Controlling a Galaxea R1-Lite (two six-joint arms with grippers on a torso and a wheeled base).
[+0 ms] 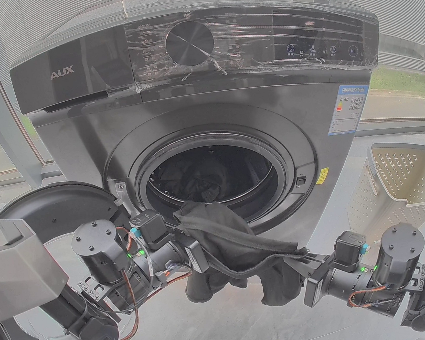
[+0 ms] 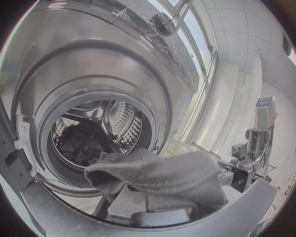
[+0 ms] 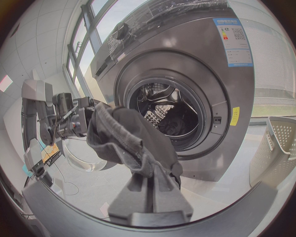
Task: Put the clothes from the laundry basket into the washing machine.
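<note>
A dark garment (image 1: 233,248) hangs stretched between my two grippers, just in front of and below the washing machine's open porthole (image 1: 213,178). My left gripper (image 1: 192,232) is shut on one end of it, near the porthole's lower left rim. My right gripper (image 1: 295,265) is shut on the other end, lower and to the right. The cloth drapes over the left gripper (image 2: 145,200) and sags below both. In the right wrist view the right gripper (image 3: 152,179) pinches the garment (image 3: 129,139). More dark clothes (image 1: 197,175) lie inside the drum. The cream laundry basket (image 1: 405,184) stands to the right.
The round machine door (image 1: 52,209) is swung open at the left, behind my left arm. Grey floor (image 1: 233,330) spreads below the garment. Windows run behind and beside the machine.
</note>
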